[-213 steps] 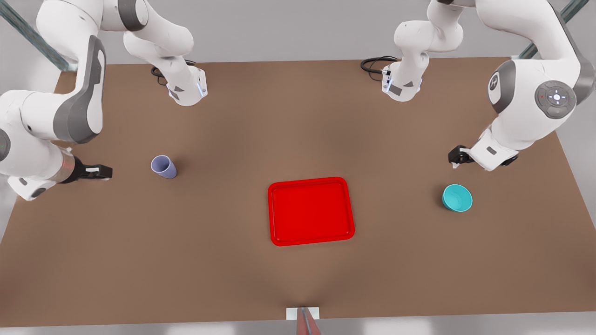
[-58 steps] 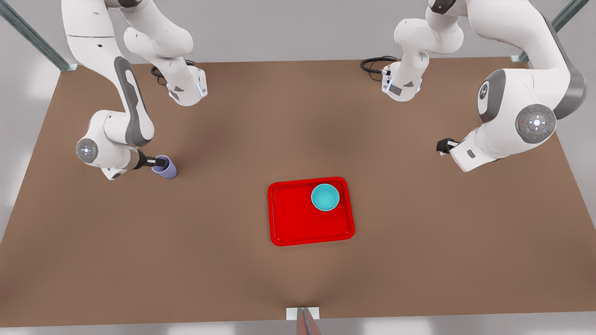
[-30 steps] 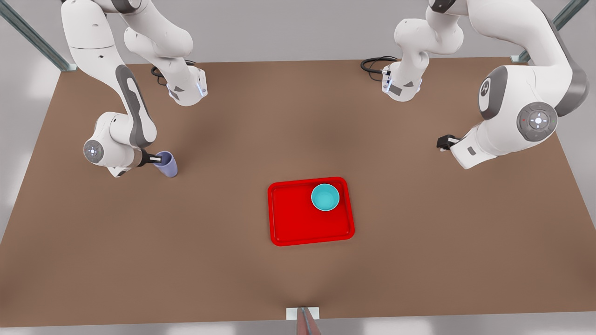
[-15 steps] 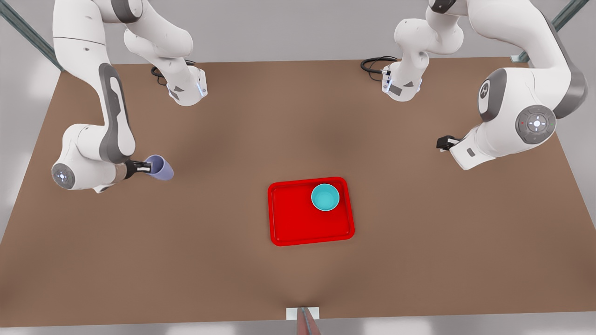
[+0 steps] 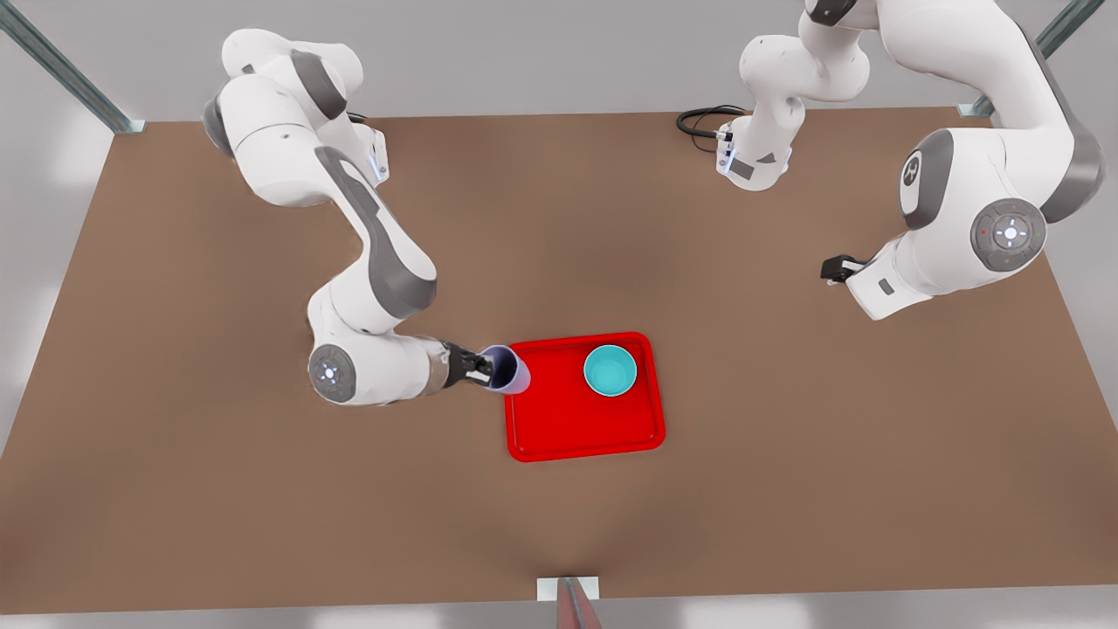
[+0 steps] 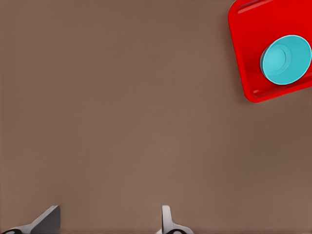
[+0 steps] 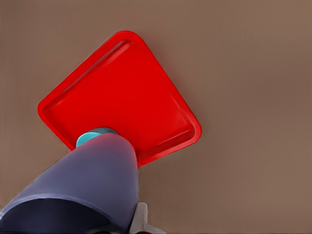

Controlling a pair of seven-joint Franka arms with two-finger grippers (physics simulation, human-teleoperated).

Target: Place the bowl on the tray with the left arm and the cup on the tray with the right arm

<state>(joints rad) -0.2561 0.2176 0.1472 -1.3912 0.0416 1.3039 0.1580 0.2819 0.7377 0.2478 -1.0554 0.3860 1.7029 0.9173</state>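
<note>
Table: plain brown worktop — matte, evenly lit
Wall: pale grey behind the far edge
Struts: metal bars — at both far corners
Cable: black, coiled at the far edge

No legible text, labels, brand names, numbers or signs appear on any surface in the front view or in either wrist view.
</note>
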